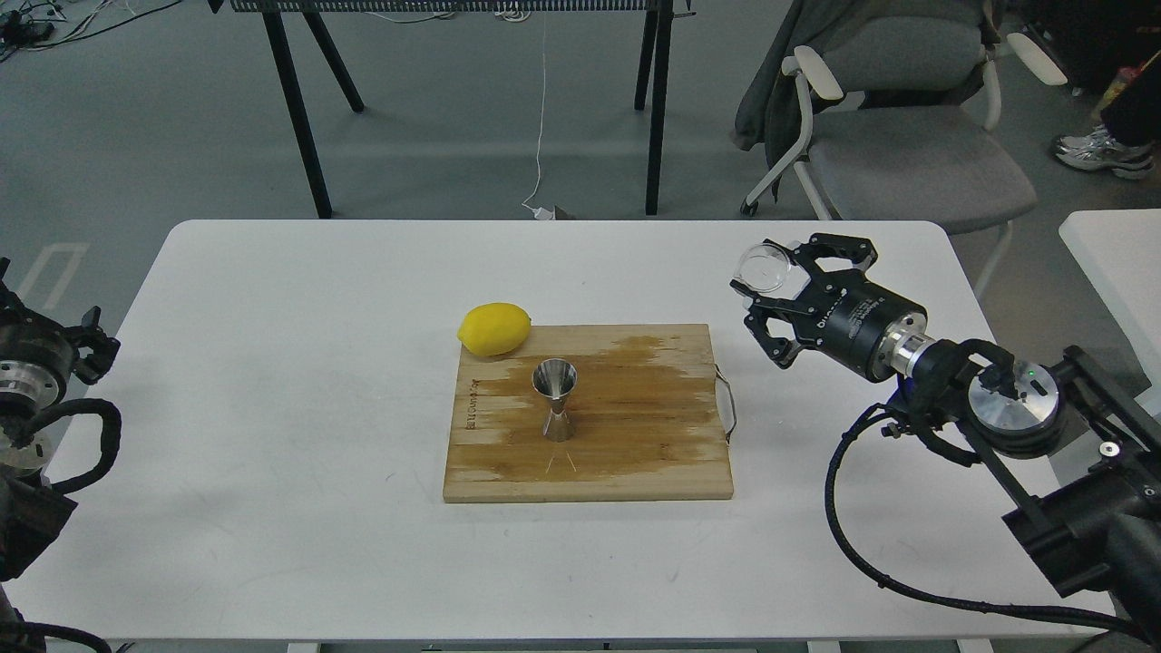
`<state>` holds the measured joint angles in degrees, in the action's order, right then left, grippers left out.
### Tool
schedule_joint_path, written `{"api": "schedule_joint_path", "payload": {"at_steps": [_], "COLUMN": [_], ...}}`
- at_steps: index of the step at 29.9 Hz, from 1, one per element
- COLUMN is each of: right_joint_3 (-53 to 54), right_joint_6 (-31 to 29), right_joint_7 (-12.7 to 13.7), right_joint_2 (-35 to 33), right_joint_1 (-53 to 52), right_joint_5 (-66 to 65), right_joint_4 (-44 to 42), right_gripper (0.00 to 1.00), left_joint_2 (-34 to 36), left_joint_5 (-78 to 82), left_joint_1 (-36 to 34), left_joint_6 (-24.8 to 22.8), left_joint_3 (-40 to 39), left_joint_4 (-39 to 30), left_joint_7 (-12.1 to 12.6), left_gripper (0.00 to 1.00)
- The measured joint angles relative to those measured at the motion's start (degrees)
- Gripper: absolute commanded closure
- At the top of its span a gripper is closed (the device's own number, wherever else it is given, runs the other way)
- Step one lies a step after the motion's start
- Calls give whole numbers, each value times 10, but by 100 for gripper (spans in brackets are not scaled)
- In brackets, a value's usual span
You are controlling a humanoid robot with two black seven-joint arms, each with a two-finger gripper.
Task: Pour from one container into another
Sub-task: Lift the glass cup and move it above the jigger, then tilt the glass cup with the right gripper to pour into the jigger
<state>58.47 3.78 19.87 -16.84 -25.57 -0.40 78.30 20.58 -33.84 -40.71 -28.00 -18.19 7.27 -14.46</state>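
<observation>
Above the table's right side, the right gripper (769,288) holds the clear glass cup (763,268) between its black fingers, well apart from the board. This cup is tiny and almost colourless, round-walled, tipped so its open mouth faces the camera; whether it has anything inside cannot be told. Near the middle of the wooden cutting board (635,453) stands the steel jigger (554,399), upright, shiny, hourglass-shaped with a narrow waist and its wider cone opening upward. Darker streaks mark the board's pale grain, and a thin metal handle sits at its right edge. A smooth yellow lemon (494,328) rests at the board's far left corner, overlapping its edge. Beneath them lies a matte white table (272,408). At the left edge, the left gripper (86,345) shows dark and end-on, so I cannot tell its claw's state.
</observation>
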Motion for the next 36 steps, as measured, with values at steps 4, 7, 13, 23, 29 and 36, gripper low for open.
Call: {"api": "schedule_joint_path", "payload": {"at_steps": [4, 7, 13, 23, 29, 36], "right_joint_3": [-61, -105, -164, -234, -271, -304], "right_joint_6": [0, 2, 3, 14, 16, 15], "right_joint_7": [-7, -10, -12, -27, -28, -32], "right_joint_2": [16, 36, 59, 67, 68, 73], "right_joint_1": [-36, -57, -78, -131, -156, -181], "right_joint_5": [-69, -149, -244, -294, -308, -327], "right_joint_4": [-2, -9, -14, -21, -28, -39], "right_gripper": [73, 73, 73, 73, 73, 73], "left_joint_2": [0, -4, -14, -40, -37, -30], "left_joint_5": [0, 0, 0, 0, 0, 0], "left_joint_1": [0, 0, 0, -1, -1, 0], "left_joint_6": [0, 0, 0, 0, 0, 0], "left_joint_3": [0, 0, 0, 1, 1, 1], "left_joint_4": [0, 0, 9, 30, 30, 30], "left_joint_7": [0, 0, 0, 1, 1, 0], "left_gripper": [0, 0, 0, 0, 0, 0]}}
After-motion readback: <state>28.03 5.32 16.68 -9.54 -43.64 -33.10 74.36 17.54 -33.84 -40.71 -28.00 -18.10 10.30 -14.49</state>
